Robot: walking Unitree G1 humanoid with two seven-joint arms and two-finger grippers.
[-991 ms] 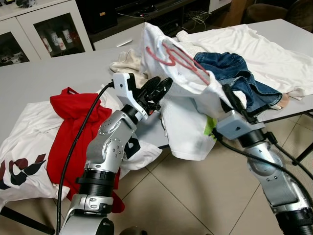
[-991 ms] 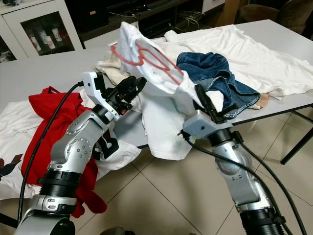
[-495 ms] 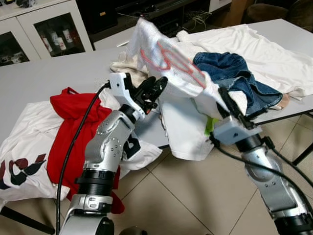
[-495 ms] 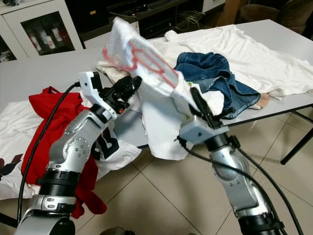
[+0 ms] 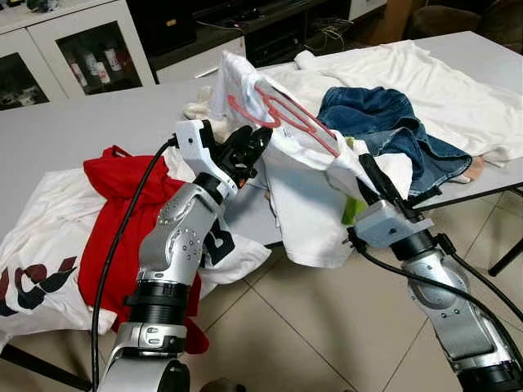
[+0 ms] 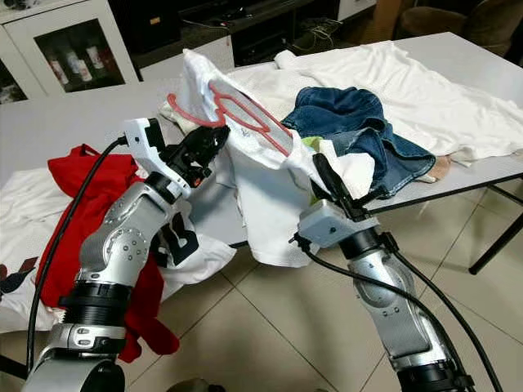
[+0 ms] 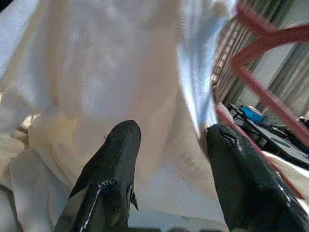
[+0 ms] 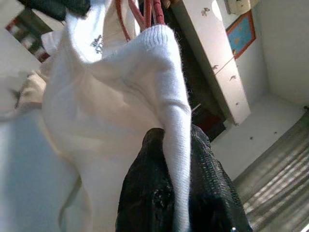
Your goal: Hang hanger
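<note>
Hanger (image 5: 278, 118), red and thin, sits high over the grey table (image 5: 73, 135), threaded into a white shirt (image 5: 306, 192) that drapes off the table's front edge toward the tiled floor (image 5: 327, 327). Its hook pokes out of the cloth at about 10 o'clock from the shirt's middle.

The right gripper (image 5: 374, 181) comes up from 5 o'clock of the shirt and is clenched on a fold of the white cloth; the right wrist view shows the ribbed hem pinched between its black fingers (image 8: 145, 203), with the red hanger wires above. The left gripper (image 5: 249, 147) reaches in from 9 o'clock, just beside the hanging cloth below the hook. In the left wrist view its two fingers (image 7: 113, 164) stand apart with white fabric between and beyond them and a red bar of the hanger off to one side, so its jaws are spread and grip nothing.

On the table, blue jeans (image 5: 384, 122) lie at 3 o'clock from the hanger, on a spread white garment (image 5: 441, 82). A red garment (image 5: 118, 208) lies at 8 o'clock, over another white shirt with dark print (image 5: 41, 269).

A white glass-door cabinet (image 5: 73, 49) stands at 10 o'clock beyond the table; small bottles or jars sit on its shelves, too small to tell apart.
</note>
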